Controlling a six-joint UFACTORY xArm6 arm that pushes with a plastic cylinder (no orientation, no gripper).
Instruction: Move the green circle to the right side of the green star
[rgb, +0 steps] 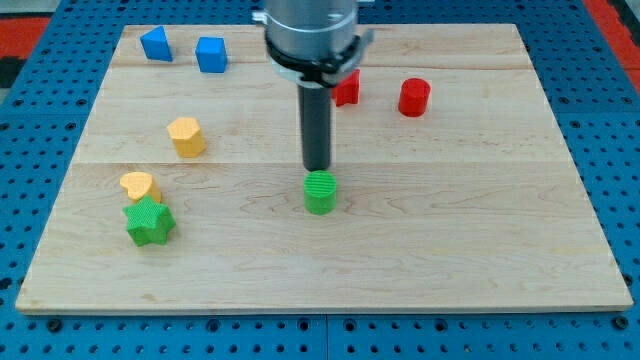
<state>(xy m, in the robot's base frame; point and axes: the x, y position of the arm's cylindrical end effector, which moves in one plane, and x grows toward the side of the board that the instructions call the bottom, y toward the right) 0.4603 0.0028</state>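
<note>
The green circle (321, 192) stands on the wooden board a little below its middle. The green star (149, 222) lies at the view's lower left, well to the left of the circle. My tip (317, 168) is just above the green circle in the view, right at its top edge; I cannot tell if it touches it. The dark rod rises from there to the arm's grey housing at the view's top.
A yellow block (139, 186) touches the star's top edge. Another yellow block (186, 136) lies higher up. Two blue blocks (156, 44) (211, 54) lie at the top left. A red block (346, 88) sits behind the rod, a red cylinder (414, 97) to its right.
</note>
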